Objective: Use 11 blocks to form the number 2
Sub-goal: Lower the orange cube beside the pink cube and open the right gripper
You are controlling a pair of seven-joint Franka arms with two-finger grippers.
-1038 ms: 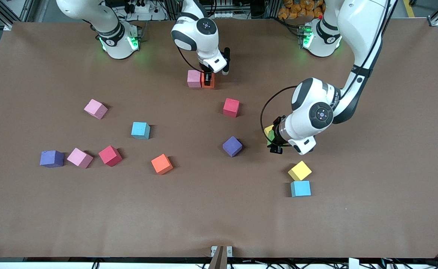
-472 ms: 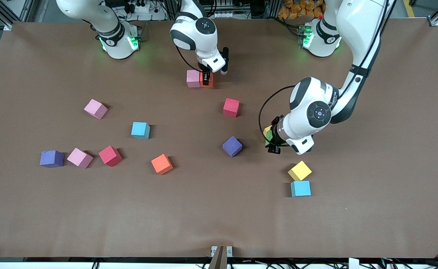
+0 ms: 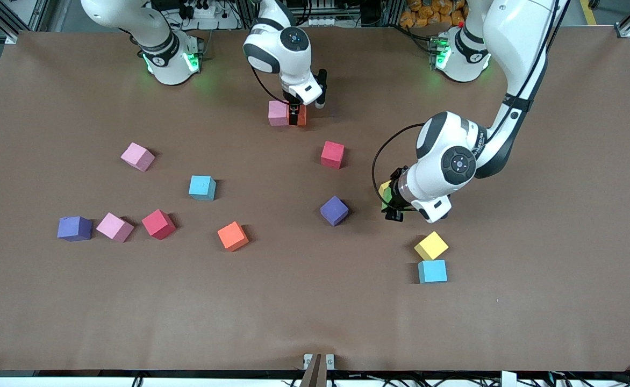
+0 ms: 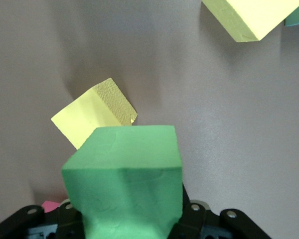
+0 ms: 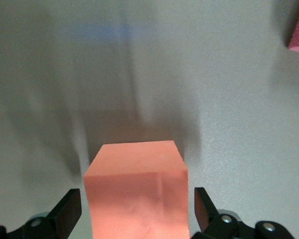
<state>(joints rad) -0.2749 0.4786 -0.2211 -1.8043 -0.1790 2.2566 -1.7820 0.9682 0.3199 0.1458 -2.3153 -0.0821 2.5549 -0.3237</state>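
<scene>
Now that right gripper (image 5: 135,209) has let go, we see orange block (image 3: 301,115) between its spread fingers, on table touching pink block (image 3: 278,113): 2 blocks placed, 9 to go. Left gripper (image 3: 392,203) still clamps green block (image 4: 124,179) just above yellow block (image 4: 92,118).

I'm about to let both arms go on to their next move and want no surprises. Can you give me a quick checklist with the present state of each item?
1. Right gripper let go of the orange block: ok, fingers stand apart on either side of it.
2. That orange block set beside the pink block, touching: ok.
3. Left gripper holds the green block: ok, clamped between its fingers.
4. Green block clear of the yellow block under it: ok, held above it with a gap between.
5. Digit complete: not ok, only two blocks are joined.
</scene>
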